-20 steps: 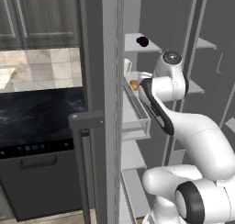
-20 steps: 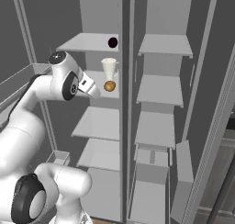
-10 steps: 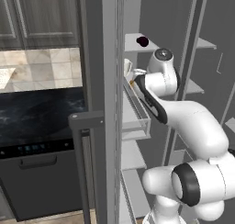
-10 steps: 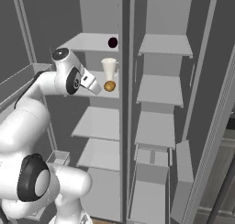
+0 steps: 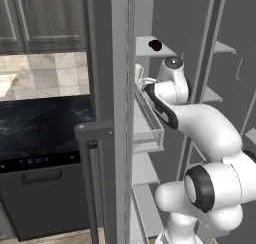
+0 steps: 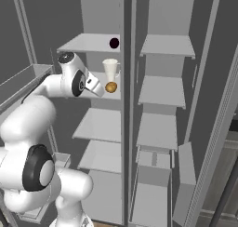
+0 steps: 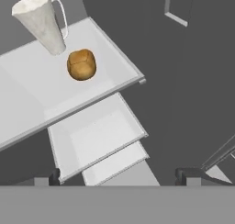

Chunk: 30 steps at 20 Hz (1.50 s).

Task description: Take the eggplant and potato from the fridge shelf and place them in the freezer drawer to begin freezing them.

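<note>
I've moved nothing yet: claw (image 7: pixel 119 175) released, potato (image 7: pixel 81 64) near its shelf's (image 7: pixel 27 94) front edge (eggplant (image 6: pixel 114 43) one shelf up).

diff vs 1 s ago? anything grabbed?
Nothing grabbed. The arm has swung up and in toward the fridge shelves, bringing the gripper closer to the potato; its jaws remain wide open with nothing between them. The potato stays beside the white cup on its shelf, and the eggplant stays on the shelf above.
</note>
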Available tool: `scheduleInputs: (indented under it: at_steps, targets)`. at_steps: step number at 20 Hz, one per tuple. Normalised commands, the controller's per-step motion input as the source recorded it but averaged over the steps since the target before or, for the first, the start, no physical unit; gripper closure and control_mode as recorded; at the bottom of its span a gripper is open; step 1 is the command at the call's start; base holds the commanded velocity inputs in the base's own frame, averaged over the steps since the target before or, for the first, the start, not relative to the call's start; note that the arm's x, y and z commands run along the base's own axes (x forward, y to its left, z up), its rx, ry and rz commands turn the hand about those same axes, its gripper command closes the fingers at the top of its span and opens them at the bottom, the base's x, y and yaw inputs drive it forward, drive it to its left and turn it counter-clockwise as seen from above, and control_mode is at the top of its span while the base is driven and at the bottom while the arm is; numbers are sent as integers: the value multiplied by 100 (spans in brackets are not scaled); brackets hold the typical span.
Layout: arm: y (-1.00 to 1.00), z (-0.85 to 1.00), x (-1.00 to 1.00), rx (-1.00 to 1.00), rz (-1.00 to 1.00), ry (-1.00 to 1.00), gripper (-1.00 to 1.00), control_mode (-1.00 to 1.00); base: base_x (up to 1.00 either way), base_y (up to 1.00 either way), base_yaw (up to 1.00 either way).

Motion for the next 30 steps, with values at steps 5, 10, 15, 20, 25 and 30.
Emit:
scheduleInputs:
  at_steps: [5, 10, 15, 20, 25, 30]
  targets:
    - [0, -11, 30, 0, 0, 0, -100, -100, 0, 0, 0]
    - [0, -2, 35, 0, 0, 1, -100, -100, 0, 0, 0]
    - [0, -11, 30, 0, 0, 1, -100, -100, 0, 0, 0]
    - [-2, -12, 25, 0, 0, 5, -100, -100, 0, 0, 0]
    - [-8, -12, 23, 0, 0, 6, -100, -100, 0, 0, 0]
    - [-11, -12, 24, 0, 0, 6, -100, -100, 0, 0, 0]
